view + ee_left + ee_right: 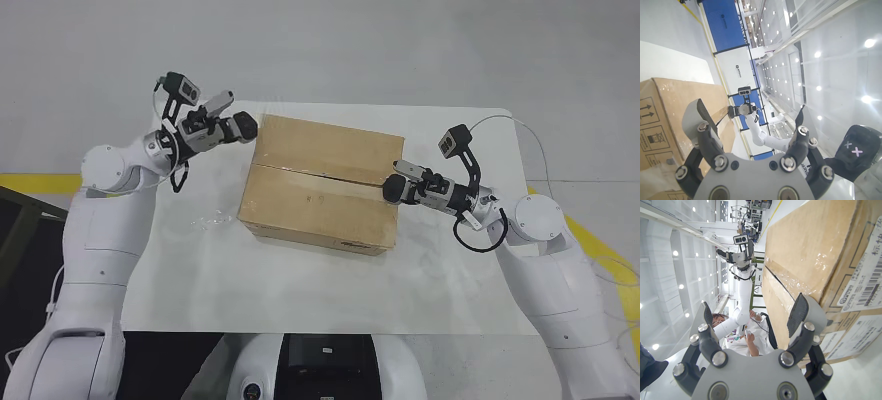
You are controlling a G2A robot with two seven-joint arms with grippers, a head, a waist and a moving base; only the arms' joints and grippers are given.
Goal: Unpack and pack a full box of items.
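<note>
A closed brown cardboard box (pixel 325 183) stands in the middle of the white table (pixel 300 280), its two top flaps meeting along a taped seam (pixel 320 175). My left gripper (pixel 247 126) is at the box's far left top corner, open, nothing between its fingers (pixel 704 115). The box (pixel 668 113) lies beside one finger in the left wrist view. My right gripper (pixel 392 187) is at the right end of the seam, open, with one fingertip (pixel 798 313) against the box's top edge (pixel 810 262). Printed labels (pixel 857 291) cover that end of the box.
A crumpled strip of clear tape (pixel 208 217) lies on the table left of the box. Bare table runs along the front and the right side. A yellow floor line (pixel 35 182) passes behind the left arm.
</note>
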